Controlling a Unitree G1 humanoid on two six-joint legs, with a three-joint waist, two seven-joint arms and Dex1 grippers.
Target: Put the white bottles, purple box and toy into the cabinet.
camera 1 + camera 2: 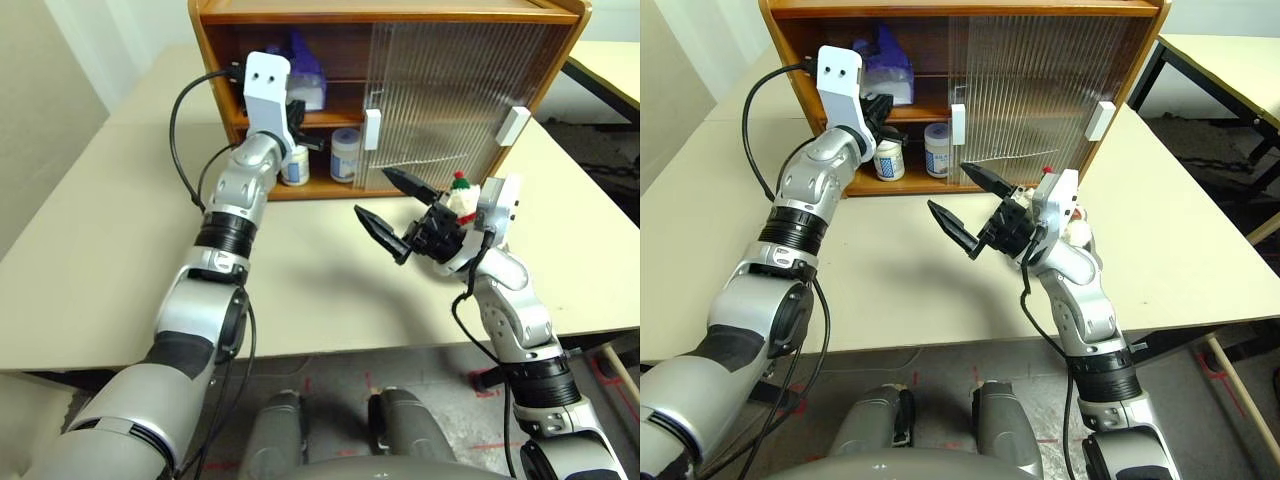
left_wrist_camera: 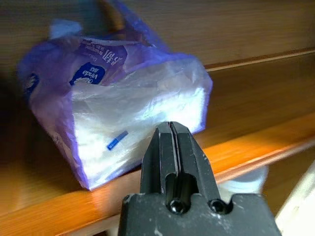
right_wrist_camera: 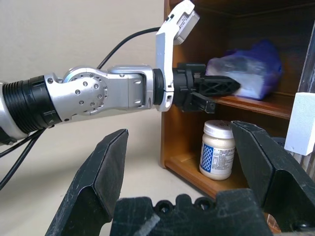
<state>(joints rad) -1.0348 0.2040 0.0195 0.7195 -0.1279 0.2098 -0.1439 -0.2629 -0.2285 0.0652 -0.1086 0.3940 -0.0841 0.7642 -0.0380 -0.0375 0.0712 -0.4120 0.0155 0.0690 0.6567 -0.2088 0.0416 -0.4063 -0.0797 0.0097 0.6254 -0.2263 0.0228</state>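
The purple box (image 2: 113, 103) lies on the upper shelf of the cabinet (image 1: 470, 18), in its open left half. My left gripper (image 2: 170, 129) is shut with nothing in it, and its tip is right at the box's clear-wrapped front (image 3: 251, 69); I cannot tell if it touches. Two white bottles (image 1: 295, 166) (image 1: 345, 155) stand on the lower shelf below it. My right gripper (image 1: 386, 204) hangs open and empty above the table in front of the cabinet. The toy (image 1: 461, 194), a snowman, shows just behind the right wrist, partly hidden.
Ribbed sliding doors (image 1: 450, 90) with white handles (image 1: 372, 128) cover the cabinet's right half. The cabinet stands at the back of a beige table (image 1: 120, 230). Another table (image 1: 610, 60) stands at the far right.
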